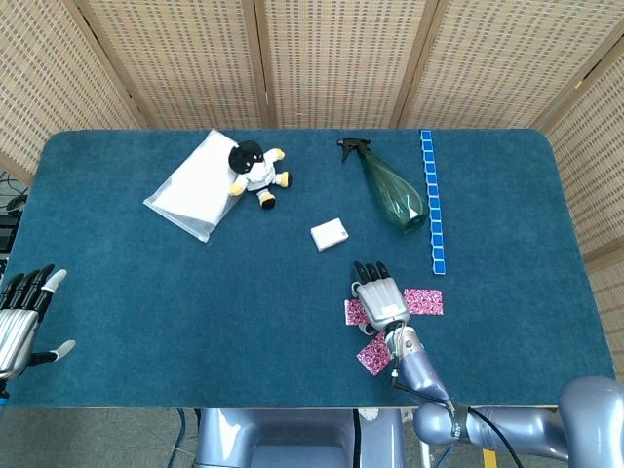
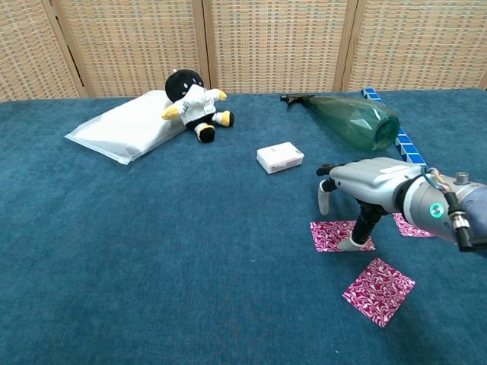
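My right hand point(image 1: 380, 297) hangs palm down over the near right of the table, its fingers point(image 2: 325, 199) apart and pointing down. Its thumb tip touches a pink patterned square point(image 2: 329, 234) lying flat under it. A second pink square point(image 2: 379, 290) lies nearer the front edge. A third pink square point(image 1: 423, 301) lies just right of the hand. The hand point(image 2: 369, 184) holds nothing. My left hand point(image 1: 21, 317) hovers off the table's left front corner with spread fingers, also holding nothing.
A small white box point(image 1: 330, 234) lies just beyond the right hand. A green spray bottle point(image 1: 390, 190) and a strip of blue blocks point(image 1: 431, 200) lie at the back right. A plush toy point(image 1: 255, 173) leans on a white pouch point(image 1: 190, 185) at the back left.
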`<state>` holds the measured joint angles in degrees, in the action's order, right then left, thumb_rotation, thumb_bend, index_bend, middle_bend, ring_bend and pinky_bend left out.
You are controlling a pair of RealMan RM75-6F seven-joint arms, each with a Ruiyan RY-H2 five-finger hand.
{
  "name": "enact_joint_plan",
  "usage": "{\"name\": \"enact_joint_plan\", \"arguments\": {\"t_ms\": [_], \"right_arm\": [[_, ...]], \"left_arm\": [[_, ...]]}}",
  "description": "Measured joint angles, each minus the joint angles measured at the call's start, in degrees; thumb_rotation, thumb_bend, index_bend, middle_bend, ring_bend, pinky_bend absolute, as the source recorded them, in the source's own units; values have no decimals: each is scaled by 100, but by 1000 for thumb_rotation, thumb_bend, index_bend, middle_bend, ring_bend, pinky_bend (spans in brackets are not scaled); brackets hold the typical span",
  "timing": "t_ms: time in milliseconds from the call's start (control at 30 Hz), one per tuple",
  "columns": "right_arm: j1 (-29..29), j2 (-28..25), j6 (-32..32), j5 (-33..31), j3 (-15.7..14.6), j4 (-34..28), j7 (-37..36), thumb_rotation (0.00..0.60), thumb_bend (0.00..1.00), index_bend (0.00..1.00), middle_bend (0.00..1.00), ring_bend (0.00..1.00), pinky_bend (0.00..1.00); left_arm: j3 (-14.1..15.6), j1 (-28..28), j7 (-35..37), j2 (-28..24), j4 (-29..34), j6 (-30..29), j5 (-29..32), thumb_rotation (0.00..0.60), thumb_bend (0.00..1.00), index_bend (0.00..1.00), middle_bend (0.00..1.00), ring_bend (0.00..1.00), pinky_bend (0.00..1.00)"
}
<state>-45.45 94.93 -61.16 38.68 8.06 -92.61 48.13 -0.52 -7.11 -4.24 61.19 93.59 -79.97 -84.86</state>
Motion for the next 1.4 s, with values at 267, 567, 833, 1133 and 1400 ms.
{"name": "enact_joint_plan", "arguments": {"t_ms": [267, 567, 833, 1133, 1400], "right_arm": [[-20, 80, -15, 81, -82, 121, -104, 600, 257, 348, 0, 0, 0], [-42, 123, -28, 17, -127, 200, -139, 600, 258, 348, 0, 0, 0], [-51, 150, -23, 35, -177, 264, -174, 600, 257, 348, 0, 0, 0], [-47, 193, 44, 33, -225, 385, -242, 600, 259, 348, 0, 0, 0], [-43, 199, 105, 18, -254, 433, -283, 600, 260, 423, 0, 0, 0]], "left_arm": [[0, -2, -13, -1, 7, 2, 5, 600, 0, 0, 0, 0, 0], [3, -3, -12, -5, 11, 4, 5, 600, 0, 0, 0, 0, 0], [6, -3, -5, -7, 8, 4, 0, 600, 0, 0, 0, 0, 0], [6, -4, -11, -7, 10, 2, 1, 600, 0, 0, 0, 0, 0], [5, -4, -16, -5, 11, 2, 2, 600, 0, 0, 0, 0, 0]]}}
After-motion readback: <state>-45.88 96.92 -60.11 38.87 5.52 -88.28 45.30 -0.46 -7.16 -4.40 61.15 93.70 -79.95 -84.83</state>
